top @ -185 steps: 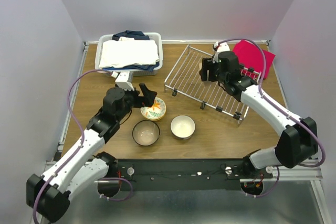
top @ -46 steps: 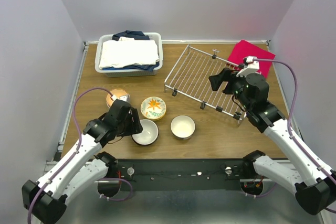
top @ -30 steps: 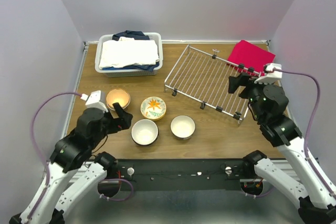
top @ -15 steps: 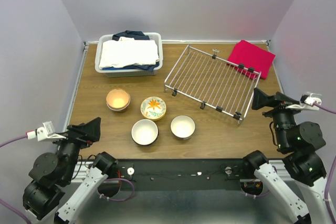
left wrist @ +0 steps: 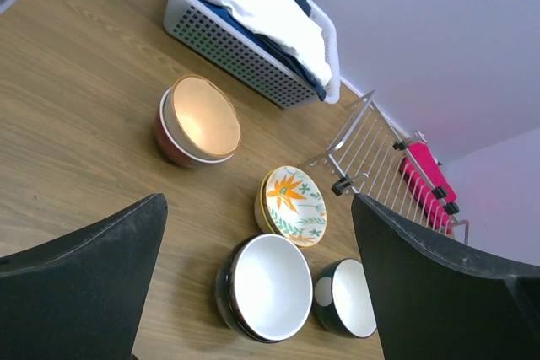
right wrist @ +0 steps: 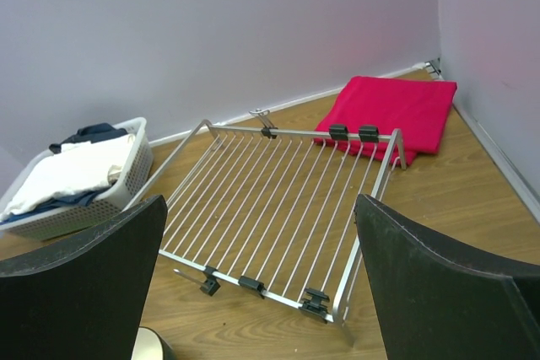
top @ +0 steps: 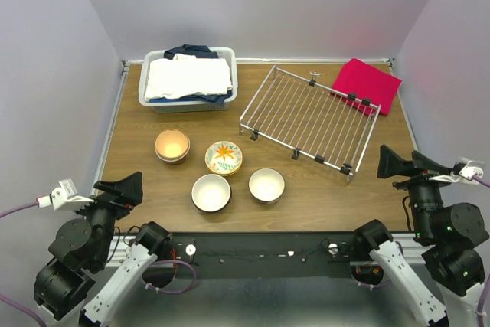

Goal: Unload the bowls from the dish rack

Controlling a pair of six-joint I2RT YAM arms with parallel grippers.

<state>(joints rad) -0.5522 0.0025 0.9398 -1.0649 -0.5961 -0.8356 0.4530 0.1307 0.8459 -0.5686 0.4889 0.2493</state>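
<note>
Left tool [left wrist: 257, 204], right tool [right wrist: 259, 201] spread wide; bowls [top: 212, 193] on table [top: 134, 116]

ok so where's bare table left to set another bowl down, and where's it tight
Widest bare wood: near right, between the right white-lined bowl, the dish rack and the table edge. Also the strip between the white bin and the orange-lined bowl, and the left margin beside that bowl. Tight: among the four bowl spots, around the floral bowl.
</note>
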